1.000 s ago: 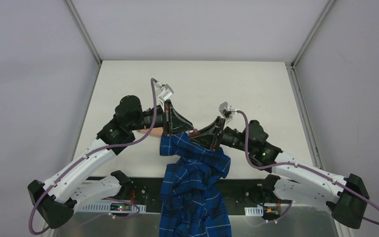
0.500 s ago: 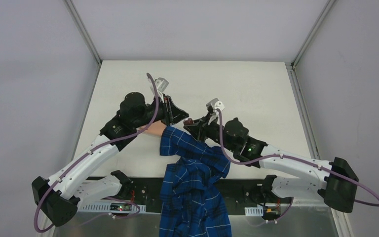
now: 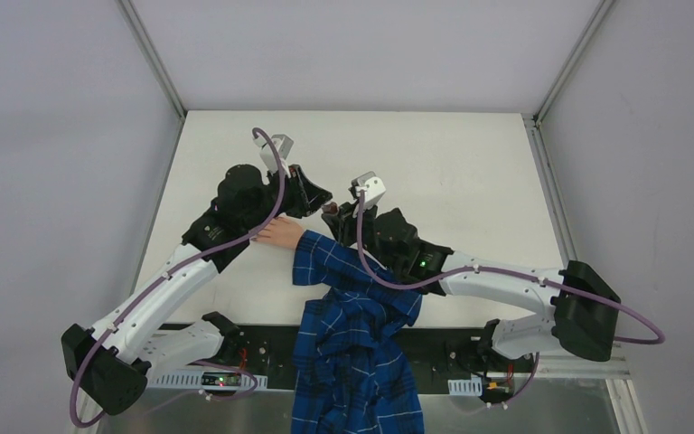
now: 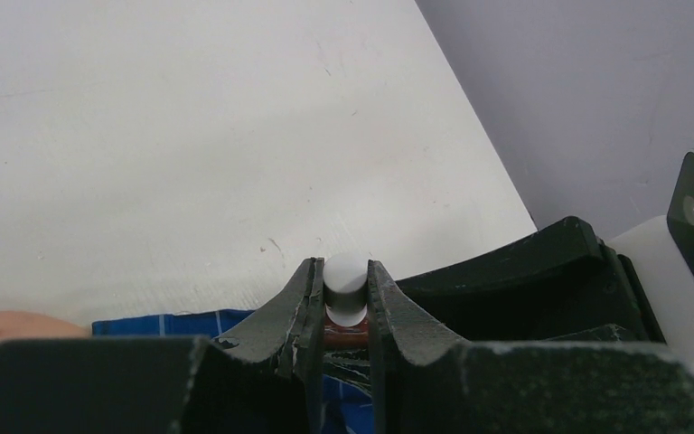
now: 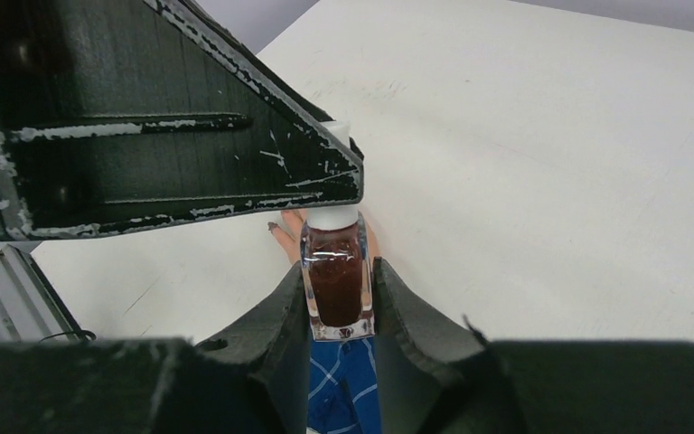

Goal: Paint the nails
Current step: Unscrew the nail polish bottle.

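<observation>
Fingers on the right (image 5: 276,318) clamp the clear glass bottle of dark-red polish (image 5: 335,285); left fingers (image 4: 286,315) pinch its white cap (image 4: 345,274), likely to twist it off.

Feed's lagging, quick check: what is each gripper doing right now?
Left gripper: closed on the white cap.
Right gripper: closed on the polish bottle, around its glass body.
</observation>
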Controlling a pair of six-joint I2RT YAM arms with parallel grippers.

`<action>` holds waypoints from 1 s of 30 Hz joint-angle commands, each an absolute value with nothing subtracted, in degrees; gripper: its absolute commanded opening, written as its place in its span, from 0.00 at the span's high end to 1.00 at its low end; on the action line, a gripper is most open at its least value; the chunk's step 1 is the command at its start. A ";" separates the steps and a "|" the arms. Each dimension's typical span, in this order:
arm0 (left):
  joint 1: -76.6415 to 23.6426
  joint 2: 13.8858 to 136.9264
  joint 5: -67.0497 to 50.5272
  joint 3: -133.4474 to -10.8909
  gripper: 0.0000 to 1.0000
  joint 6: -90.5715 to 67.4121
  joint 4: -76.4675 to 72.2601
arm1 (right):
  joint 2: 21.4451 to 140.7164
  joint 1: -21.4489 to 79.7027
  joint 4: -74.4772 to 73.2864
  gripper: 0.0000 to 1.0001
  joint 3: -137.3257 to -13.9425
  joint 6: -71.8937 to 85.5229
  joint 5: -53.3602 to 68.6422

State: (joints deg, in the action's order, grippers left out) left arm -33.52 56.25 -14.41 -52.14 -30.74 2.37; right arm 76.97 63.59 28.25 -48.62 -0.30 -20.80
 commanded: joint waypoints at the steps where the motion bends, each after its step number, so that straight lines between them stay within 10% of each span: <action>1: -33.94 55.73 -22.32 -53.02 1.00 -32.48 7.47 | 77.11 61.34 32.86 1.00 -51.84 2.09 -34.17; 7: -33.93 57.80 -28.80 -55.34 1.00 -27.91 7.42 | 74.74 61.21 32.21 1.00 -49.74 2.40 -29.98; 11: -33.93 55.03 -28.01 -55.29 0.46 -24.68 7.33 | 71.88 58.99 26.74 1.00 -49.42 4.71 -25.18; 15: -33.93 52.51 -27.77 -55.30 0.19 -21.49 7.29 | 67.68 53.08 20.43 1.00 -48.12 9.82 -8.88; 30: -33.97 52.62 -47.23 -56.78 0.01 -20.81 2.76 | 51.66 47.64 21.10 1.00 -38.11 19.26 36.84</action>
